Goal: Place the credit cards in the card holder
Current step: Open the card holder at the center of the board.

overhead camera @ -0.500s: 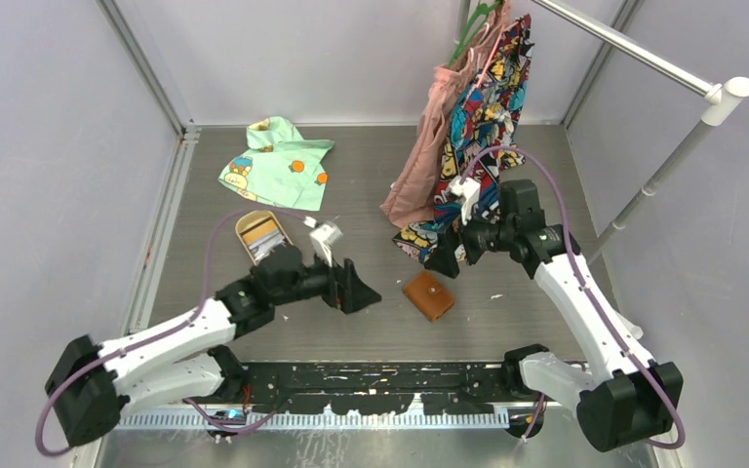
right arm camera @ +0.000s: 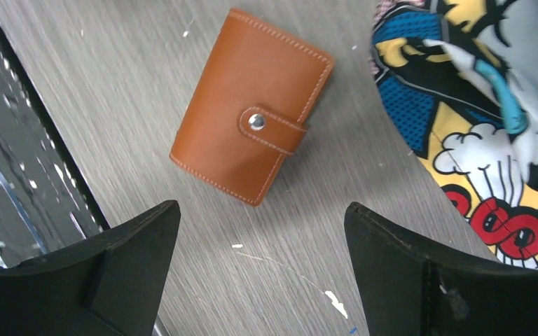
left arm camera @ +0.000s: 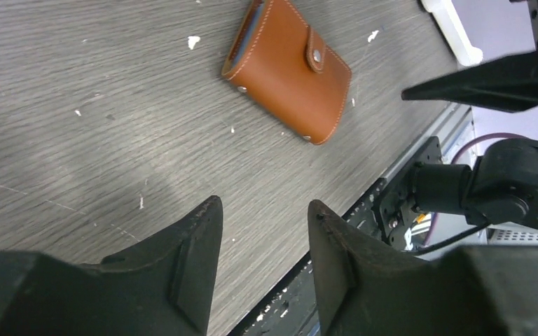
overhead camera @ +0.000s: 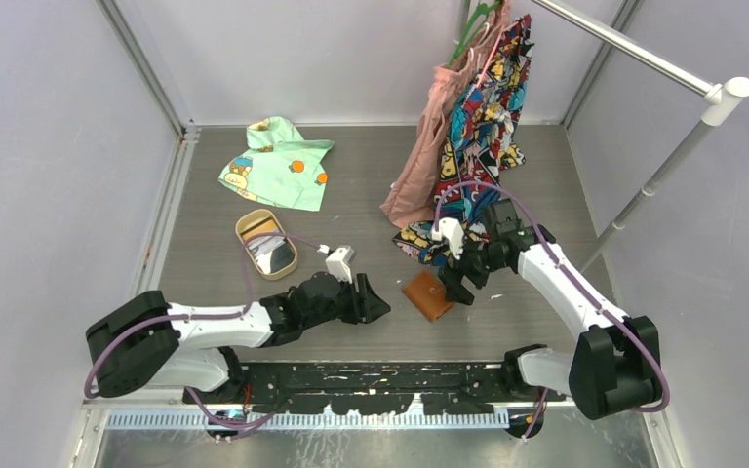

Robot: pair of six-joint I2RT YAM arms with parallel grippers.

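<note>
The card holder (overhead camera: pixel 427 295) is a brown leather wallet lying snapped shut on the table; it also shows in the left wrist view (left arm camera: pixel 287 70) and the right wrist view (right arm camera: pixel 252 105). The credit cards (overhead camera: pixel 275 255) lie stacked in a tan oval tray (overhead camera: pixel 244 226) at the left. My left gripper (overhead camera: pixel 378 307) (left arm camera: pixel 264 205) hovers low just left of the card holder, open about halfway, with only bare table between its fingers. My right gripper (overhead camera: pixel 455 290) (right arm camera: pixel 263 208) hangs over the card holder's right edge, wide open and empty.
A green child's shirt (overhead camera: pixel 278 161) lies at the back left. Pink and comic-print clothes (overhead camera: pixel 468 127) hang from a rack at the back right, and the comic-print hem (right arm camera: pixel 483 105) reaches the table beside the right gripper. The black mounting rail (overhead camera: pixel 371 375) runs along the near edge.
The left arm has swung lower and rightward toward the card holder, and its jaws have narrowed. The right gripper has come down from beside the hanging clothes to the card holder.
</note>
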